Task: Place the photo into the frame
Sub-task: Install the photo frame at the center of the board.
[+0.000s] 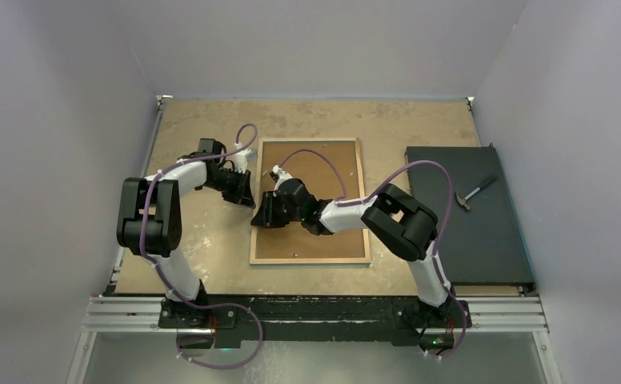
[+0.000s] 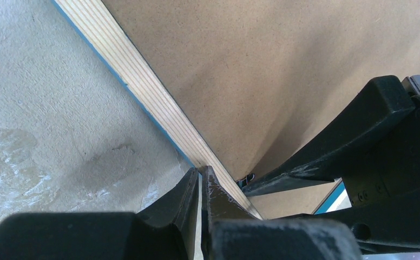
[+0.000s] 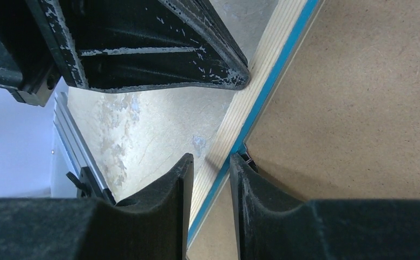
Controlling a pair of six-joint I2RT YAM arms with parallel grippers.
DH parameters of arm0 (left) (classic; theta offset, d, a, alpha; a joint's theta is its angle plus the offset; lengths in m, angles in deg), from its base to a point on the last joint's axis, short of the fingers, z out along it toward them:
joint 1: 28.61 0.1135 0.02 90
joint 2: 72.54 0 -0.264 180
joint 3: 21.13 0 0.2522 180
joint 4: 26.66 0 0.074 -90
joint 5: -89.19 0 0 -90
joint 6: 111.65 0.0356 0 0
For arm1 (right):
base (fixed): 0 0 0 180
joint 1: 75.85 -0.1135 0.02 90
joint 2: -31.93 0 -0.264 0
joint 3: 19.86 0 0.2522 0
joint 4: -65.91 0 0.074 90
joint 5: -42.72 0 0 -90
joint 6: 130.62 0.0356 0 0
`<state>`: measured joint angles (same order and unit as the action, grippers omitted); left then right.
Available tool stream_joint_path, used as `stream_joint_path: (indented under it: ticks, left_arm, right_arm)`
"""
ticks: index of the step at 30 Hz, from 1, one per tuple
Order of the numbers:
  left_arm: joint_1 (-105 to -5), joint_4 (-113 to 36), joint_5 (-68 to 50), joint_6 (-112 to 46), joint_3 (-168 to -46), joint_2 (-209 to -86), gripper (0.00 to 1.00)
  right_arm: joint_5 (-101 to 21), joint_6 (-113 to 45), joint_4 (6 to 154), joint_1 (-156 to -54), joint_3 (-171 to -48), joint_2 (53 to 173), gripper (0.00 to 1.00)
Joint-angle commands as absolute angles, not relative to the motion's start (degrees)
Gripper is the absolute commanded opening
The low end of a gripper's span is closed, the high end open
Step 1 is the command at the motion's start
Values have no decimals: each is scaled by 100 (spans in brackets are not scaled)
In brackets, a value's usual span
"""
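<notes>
The frame (image 1: 310, 261) lies back-up on the counter (image 1: 211, 248), and its light wood rim encloses a plain brown backing board (image 1: 307, 244) that fills the opening. A thin blue edge shows along the rim on both sides. Both tools are at the frame's left side. The left tool (image 2: 201, 170) is clenched with nothing between its jaws, and its tips bear down on the wood rim. The right tool (image 3: 210, 162) is just nearer the arm bases and stands released. Its jaws are apart and astride the same rim, one finger over the counter and the other over the board's edge, with a gap showing beside the wood. From the right wrist, the left tool's black finger touches the rim just ahead of the right tool. Well to the right of both tools, past the frame's far rim, a black mat (image 1: 467, 240) lies on the counter with a hammer (image 1: 475, 192) on it. The counter is mottled tan and scuffed, with an aluminium rail (image 1: 315, 308) behind the tools at the arm bases and plain grey walls (image 1: 307, 40) on three sides.
</notes>
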<state>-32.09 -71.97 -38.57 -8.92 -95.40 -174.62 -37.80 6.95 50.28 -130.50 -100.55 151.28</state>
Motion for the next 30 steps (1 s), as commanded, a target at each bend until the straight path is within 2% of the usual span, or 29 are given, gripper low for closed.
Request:
stream_joint_path:
  ticks: [1, 6, 10, 15, 18, 24, 30]
  left_arm:
    - [-3267, -7384, -3527, -637, -9397, -17430, 2]
    - [-3240, -7547, -3531, -599, -9540, -17373, 2]
    - [-3132, -7720, -3585, -628, -9843, -17314, 4]
    - [-3100, -7713, -3567, -880, -10350, -17497, 22]
    - [-3098, -7551, -3614, -1089, -10603, -17713, 27]
    - [-3098, -7328, -3720, -1345, -10924, -18246, 27]
    - [-3098, -7168, -3816, -1432, -10946, -18515, 19]
  right_arm:
    - [-3768, 632, 5166, -13054, -10039, 15058, 34]
    - [-3455, 609, 5304, -12970, -9791, 14280, 35]
    - [-3339, 544, 5388, -12638, -9765, 13814, 40]
    - [-3152, 397, 5445, -11954, -10136, 13947, 50]
    - [-3175, 161, 5587, -11695, -10537, 14354, 52]
    - [-2983, 44, 5717, -11416, -11277, 15111, 51]
    - [-2842, 141, 5712, -11399, -11844, 15632, 49]
